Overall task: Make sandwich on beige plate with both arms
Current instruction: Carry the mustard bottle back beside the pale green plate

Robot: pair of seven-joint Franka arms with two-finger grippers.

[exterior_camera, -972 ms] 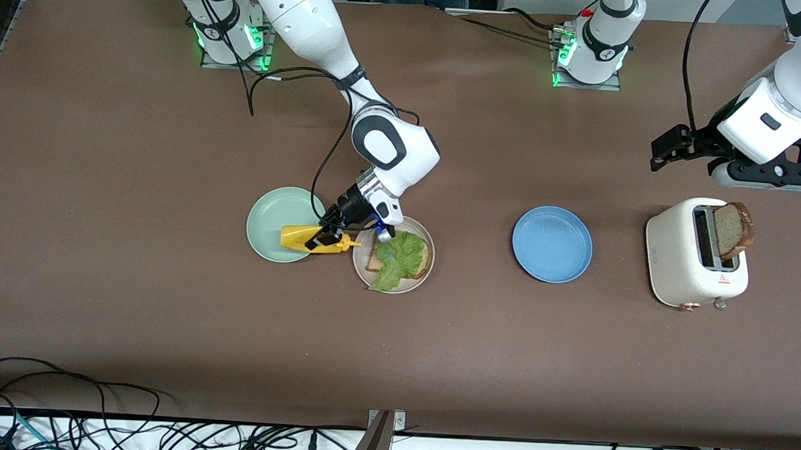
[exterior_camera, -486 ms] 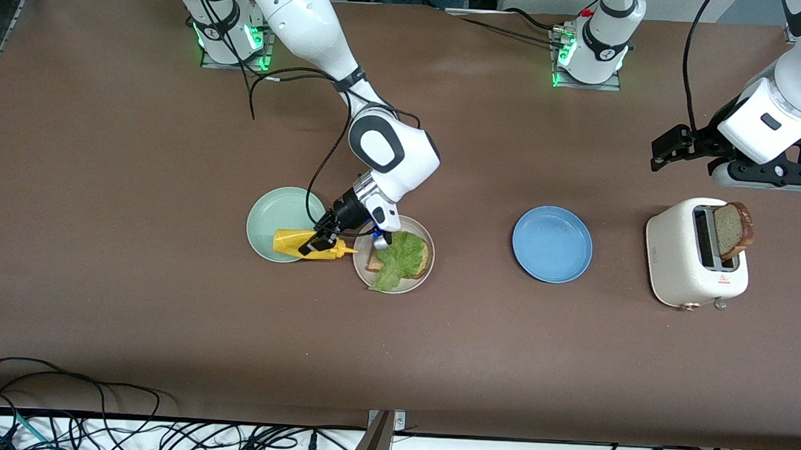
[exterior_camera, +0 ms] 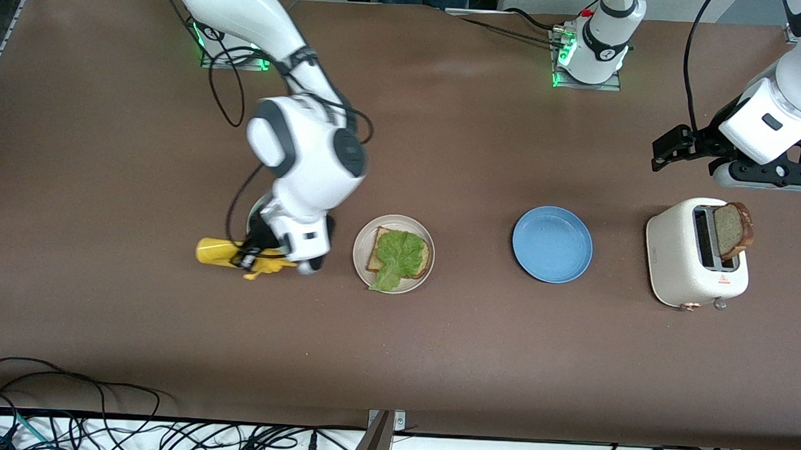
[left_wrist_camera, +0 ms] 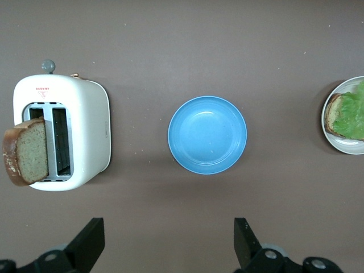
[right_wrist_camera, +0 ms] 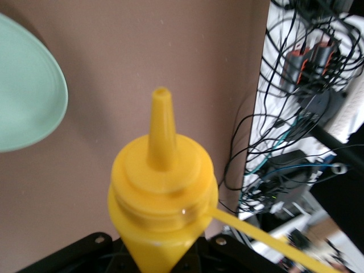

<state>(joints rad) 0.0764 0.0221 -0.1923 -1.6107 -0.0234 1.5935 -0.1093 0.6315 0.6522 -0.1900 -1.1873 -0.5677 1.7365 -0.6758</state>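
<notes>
The yellow squeeze bottle point(exterior_camera: 229, 253) has been carried away from the beige plate point(exterior_camera: 360, 262) within the last second: a moment ago its nozzle was held at the rim of that plate, beside the lettuce, and it is now held over the table near the mint-green plate point(right_wrist_camera: 25, 94), toward the right arm's end. The bottle is clamped firmly in the right gripper point(exterior_camera: 247, 254), with its nozzle pointing away from the wrist. On the beige plate a slice of bread point(exterior_camera: 378, 255) is left with a lettuce leaf point(exterior_camera: 398, 257) laid on top, so the sandwich is judged to be half built and the sauce step to be finished. The bottle is probably about to be set down. The second slice of bread point(exterior_camera: 733, 230) is seen standing up out of the white toaster point(exterior_camera: 679, 261), at the left arm's end of the table, with a blue plate point(exterior_camera: 552, 243) lying bare between the toaster and the beige plate. The left gripper point(left_wrist_camera: 168, 244) is held high over the table beside the toaster, its fingers spread wide and nothing between them; the top slice has not yet been fetched.
</notes>
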